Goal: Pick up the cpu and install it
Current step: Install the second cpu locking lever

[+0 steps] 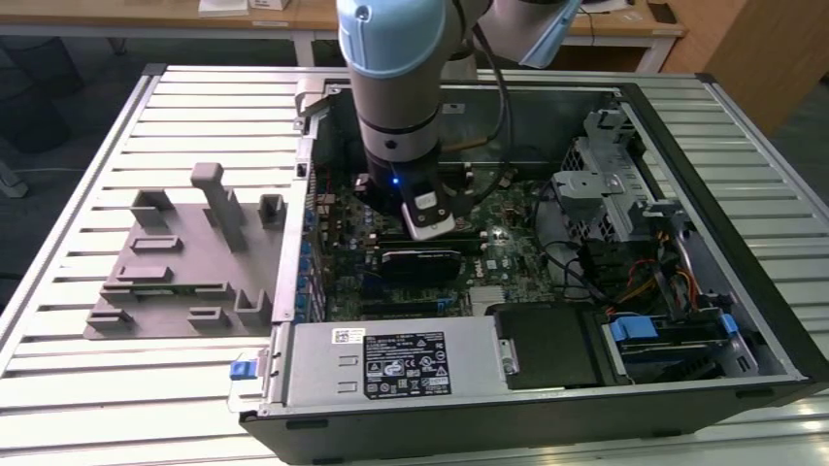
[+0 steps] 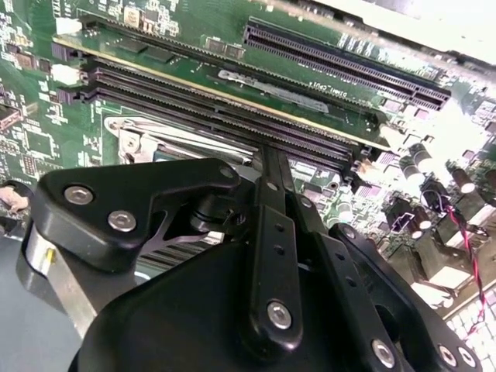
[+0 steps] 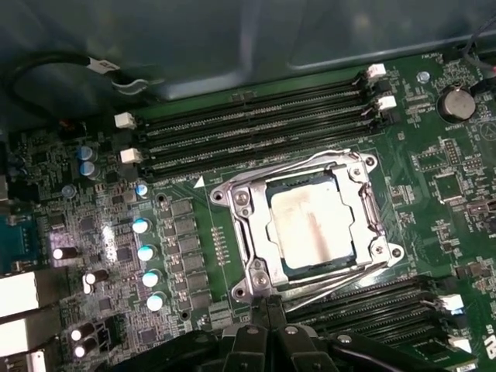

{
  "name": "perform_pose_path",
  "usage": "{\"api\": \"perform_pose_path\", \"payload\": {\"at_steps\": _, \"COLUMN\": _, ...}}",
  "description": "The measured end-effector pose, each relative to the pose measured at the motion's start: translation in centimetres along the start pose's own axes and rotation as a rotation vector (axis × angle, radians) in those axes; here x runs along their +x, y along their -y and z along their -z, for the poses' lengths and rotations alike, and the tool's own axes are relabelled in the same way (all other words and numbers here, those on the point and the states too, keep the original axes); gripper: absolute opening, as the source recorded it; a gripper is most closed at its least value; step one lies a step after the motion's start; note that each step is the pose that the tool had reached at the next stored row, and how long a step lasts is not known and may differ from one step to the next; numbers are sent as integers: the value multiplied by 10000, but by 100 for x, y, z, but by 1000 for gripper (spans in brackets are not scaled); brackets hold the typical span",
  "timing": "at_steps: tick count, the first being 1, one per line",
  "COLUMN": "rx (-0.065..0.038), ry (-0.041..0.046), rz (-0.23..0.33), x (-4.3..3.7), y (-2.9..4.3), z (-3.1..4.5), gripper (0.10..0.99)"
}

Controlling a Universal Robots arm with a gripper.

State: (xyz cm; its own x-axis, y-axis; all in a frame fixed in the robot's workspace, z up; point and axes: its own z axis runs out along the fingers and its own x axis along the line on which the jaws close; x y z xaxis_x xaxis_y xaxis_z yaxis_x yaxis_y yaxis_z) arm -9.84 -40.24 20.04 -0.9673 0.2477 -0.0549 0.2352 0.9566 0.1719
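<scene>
Nearest in both wrist views, black metal claw (image 3: 267,306) with bolted linkage arms, fingers (image 2: 271,174) pressed together into one narrow bar, nothing pinched between them, tip poised at the edge of the socket frame

Just beyond the tip in the first wrist view, small flat square cpu (image 3: 314,225) with silvery-grey metal top and greenish rim, already seated in the silver metal socket frame (image 3: 244,209), frame plate lying down around it, thin wire levers along the frame's sides

On either side of the socket, long black memory slots (image 3: 256,128) in parallel rows with white end clips, all on the green motherboard (image 3: 190,232); row of blue-topped cylindrical capacitors (image 3: 143,252) beside the frame; round silver coin cell (image 3: 456,102) near the board's far corner

In the exterior view, pale blue and grey robot arm (image 1: 395,87) reaching straight down into the open black computer case (image 1: 725,204), claw low over the board in the case's middle

Toward the exterior view's left, grey plastic slotted holder block (image 1: 182,282) lying on the ribbed white metal tabletop (image 1: 78,184), well apart from the arm

Farther back, wooden desks (image 1: 311,15) along the room's edge
</scene>
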Motion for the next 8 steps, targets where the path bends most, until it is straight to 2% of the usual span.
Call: {"api": "perform_pose_path", "payload": {"at_steps": 8, "rx": -324, "ry": -82, "rz": -30, "x": 18, "y": 29, "z": -37, "gripper": 106}}
